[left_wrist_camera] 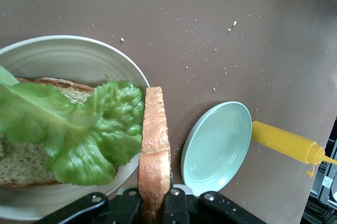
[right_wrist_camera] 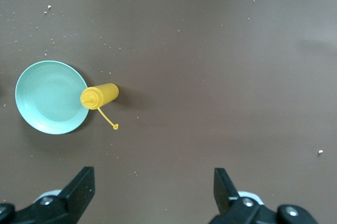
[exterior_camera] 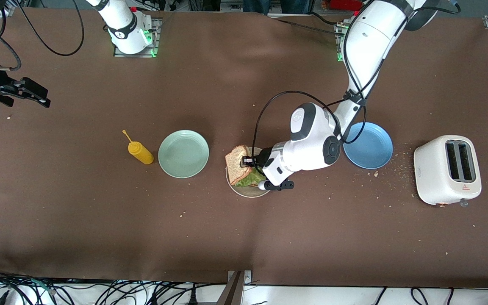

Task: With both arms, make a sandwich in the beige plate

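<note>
- The left gripper (exterior_camera: 249, 161) is low over the beige plate (exterior_camera: 244, 190); its fingers are pinched tight on a slice of bread (left_wrist_camera: 154, 155); the slice stands on its edge, just beside the lettuce leaf (left_wrist_camera: 79, 129).
- The lettuce leaf lies on another slice of bread (left_wrist_camera: 21, 163); that slice lies flat in the beige plate; so the sandwich has no top on it yet.
- The beige plate sits between the mint-green plate (exterior_camera: 183, 153) and the blue plate (exterior_camera: 369, 145).
- A yellow squeeze bottle (exterior_camera: 140, 152) stands just beside the mint-green plate, toward the right arm's end of the table.
- A white toaster (exterior_camera: 447, 169) stands at the left arm's end, with crumbs near it.
- The right gripper (right_wrist_camera: 152, 190) waits up high over bare table; its fingers are spread wide and hold nothing.
</note>
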Tool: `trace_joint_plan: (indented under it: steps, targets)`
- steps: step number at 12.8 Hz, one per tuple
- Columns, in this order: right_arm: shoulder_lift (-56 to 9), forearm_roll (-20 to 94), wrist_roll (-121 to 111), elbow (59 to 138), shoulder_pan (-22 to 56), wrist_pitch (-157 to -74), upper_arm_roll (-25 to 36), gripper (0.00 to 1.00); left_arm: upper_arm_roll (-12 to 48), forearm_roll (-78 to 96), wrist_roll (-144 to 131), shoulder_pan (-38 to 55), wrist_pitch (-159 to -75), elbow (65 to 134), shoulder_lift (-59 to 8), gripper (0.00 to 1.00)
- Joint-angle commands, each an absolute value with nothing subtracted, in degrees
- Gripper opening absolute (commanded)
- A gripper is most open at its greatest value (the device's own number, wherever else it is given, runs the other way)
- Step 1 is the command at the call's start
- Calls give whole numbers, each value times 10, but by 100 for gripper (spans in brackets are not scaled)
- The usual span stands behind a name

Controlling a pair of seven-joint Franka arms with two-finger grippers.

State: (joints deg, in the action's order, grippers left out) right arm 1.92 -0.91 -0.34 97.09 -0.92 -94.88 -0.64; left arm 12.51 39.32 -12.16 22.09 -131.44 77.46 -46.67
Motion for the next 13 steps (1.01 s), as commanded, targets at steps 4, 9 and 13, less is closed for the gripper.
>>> trace_joint_plan:
  steps: [4,9,13]
  targets:
    - [15,-15,-3,966,-5,-944,-4,100,113,410,-115,219,-1323,772,-479,25]
    - [2,-6,-3,952,-8,-940,-3,100,95,403,-114,213,-1322,785,-483,100]
    - [1,-6,-1,952,-8,-940,-3,100,57,400,-115,178,-1303,795,-463,100]
